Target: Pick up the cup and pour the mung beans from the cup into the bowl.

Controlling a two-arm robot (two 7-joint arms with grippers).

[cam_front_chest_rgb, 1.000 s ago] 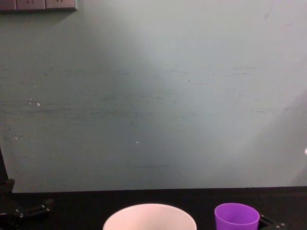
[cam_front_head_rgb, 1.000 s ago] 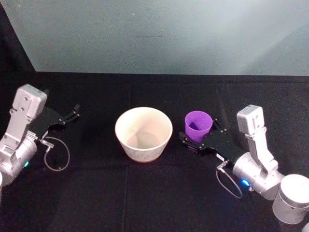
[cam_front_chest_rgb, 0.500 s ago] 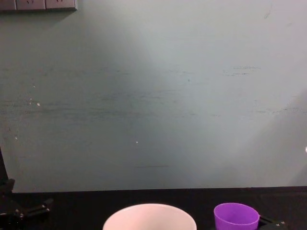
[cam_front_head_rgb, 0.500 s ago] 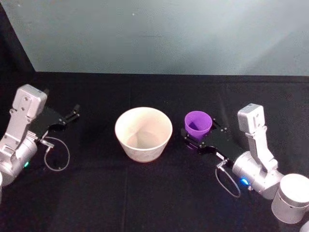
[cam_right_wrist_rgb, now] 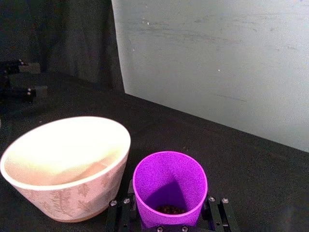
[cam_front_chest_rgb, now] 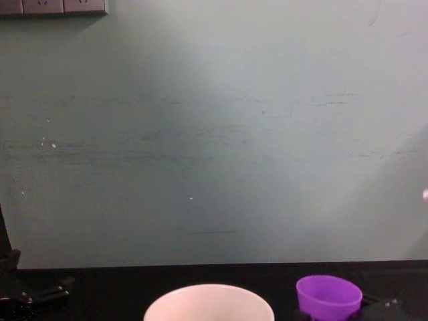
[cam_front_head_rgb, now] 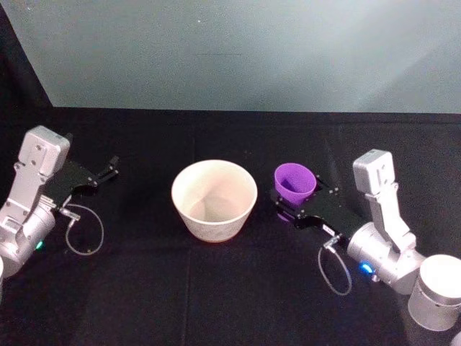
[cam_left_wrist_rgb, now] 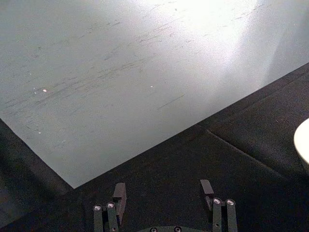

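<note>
The only marking is a faint leaf print on the bowl's [cam_right_wrist_rgb: 67,191] outer wall, seen from the right wrist. Compared with half a second ago, the cup [cam_front_head_rgb: 294,182] sits a little higher in the chest view and slightly farther up in the head view, as does the right gripper [cam_front_head_rgb: 299,194] with it. The left gripper [cam_front_head_rgb: 109,167] and the bowl lie as they did. The right gripper's fingers [cam_right_wrist_rgb: 216,212] press on either side of the cup's lower body and hold it upright just to the right of the bowl, close to it but not touching. A small heap of dark beans [cam_right_wrist_rgb: 169,209] lies at the bottom of the cup. The bowl's inside shows bare pale wall and floor. The left gripper rests over the black table [cam_front_head_rgb: 230,288], well to the left of the bowl, its fingers [cam_left_wrist_rgb: 119,193] spread wide with nothing between them.
</note>
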